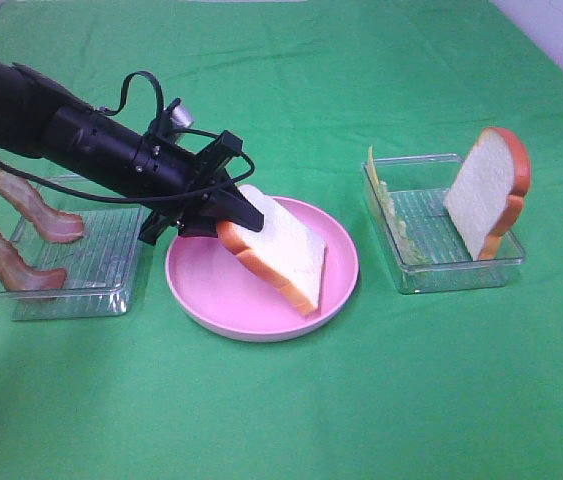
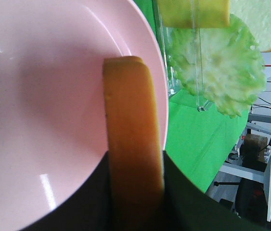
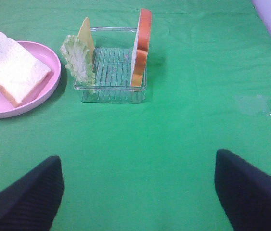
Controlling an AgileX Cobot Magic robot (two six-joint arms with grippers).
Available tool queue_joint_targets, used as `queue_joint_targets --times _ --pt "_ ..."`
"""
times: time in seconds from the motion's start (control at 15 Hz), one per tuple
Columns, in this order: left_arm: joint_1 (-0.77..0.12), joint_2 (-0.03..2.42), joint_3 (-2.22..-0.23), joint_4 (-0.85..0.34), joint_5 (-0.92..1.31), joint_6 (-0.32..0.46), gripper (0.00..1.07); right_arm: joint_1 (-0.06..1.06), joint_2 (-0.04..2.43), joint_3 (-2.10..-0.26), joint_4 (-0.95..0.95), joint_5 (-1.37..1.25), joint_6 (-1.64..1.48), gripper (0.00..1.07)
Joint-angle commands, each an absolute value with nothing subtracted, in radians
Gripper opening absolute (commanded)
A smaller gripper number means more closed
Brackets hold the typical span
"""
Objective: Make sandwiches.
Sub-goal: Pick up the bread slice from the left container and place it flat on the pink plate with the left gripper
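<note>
A white bread slice (image 1: 279, 248) with orange-brown crust slants over the pink plate (image 1: 193, 290), its lower end down by the plate's near rim. My left gripper (image 1: 233, 214) is shut on its upper crust edge. In the left wrist view the crust (image 2: 131, 125) runs between the black fingers (image 2: 188, 202) above the plate (image 2: 39, 120). A second bread slice (image 1: 489, 190) stands in the right clear tray (image 1: 461, 275) with lettuce (image 1: 394, 218) and cheese (image 1: 371, 166). My right gripper (image 3: 137, 159) hangs open above bare green cloth, out of the exterior view.
A clear tray (image 1: 71, 295) at the left holds two bacon strips (image 1: 36, 208) (image 1: 9, 260). The black left arm (image 1: 51, 125) crosses above that tray. Green cloth (image 1: 281, 410) covers the whole table.
</note>
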State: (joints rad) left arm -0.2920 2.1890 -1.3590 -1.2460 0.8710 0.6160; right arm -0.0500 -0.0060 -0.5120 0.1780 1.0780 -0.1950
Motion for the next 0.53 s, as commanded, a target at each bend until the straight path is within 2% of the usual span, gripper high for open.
queue_joint_targets --times 0.07,0.13,0.2,0.27,0.33,0.53 --pt "-0.298 2.190 -1.355 -1.229 0.854 0.620 0.12 -0.056 -0.019 -0.507 0.181 1.071 -0.203 0.80" --pt "-0.298 2.190 -1.355 -1.225 0.854 0.620 0.26 -0.056 -0.019 -0.507 0.181 1.071 -0.203 0.80" --pt "-0.298 2.186 -1.355 -1.218 0.861 0.621 0.57 -0.056 -0.019 -0.507 0.181 1.071 -0.203 0.80" --pt "-0.298 2.183 -1.355 -1.211 0.861 0.624 0.71 -0.056 -0.019 -0.507 0.181 1.071 -0.203 0.80" --pt "-0.298 2.183 -1.361 -1.196 0.861 0.624 0.77 -0.056 -0.019 -0.507 0.181 1.071 -0.203 0.80" --pt "-0.298 2.183 -1.393 -1.089 0.869 0.620 0.77 -0.056 -0.019 -0.507 0.181 1.071 -0.203 0.80"
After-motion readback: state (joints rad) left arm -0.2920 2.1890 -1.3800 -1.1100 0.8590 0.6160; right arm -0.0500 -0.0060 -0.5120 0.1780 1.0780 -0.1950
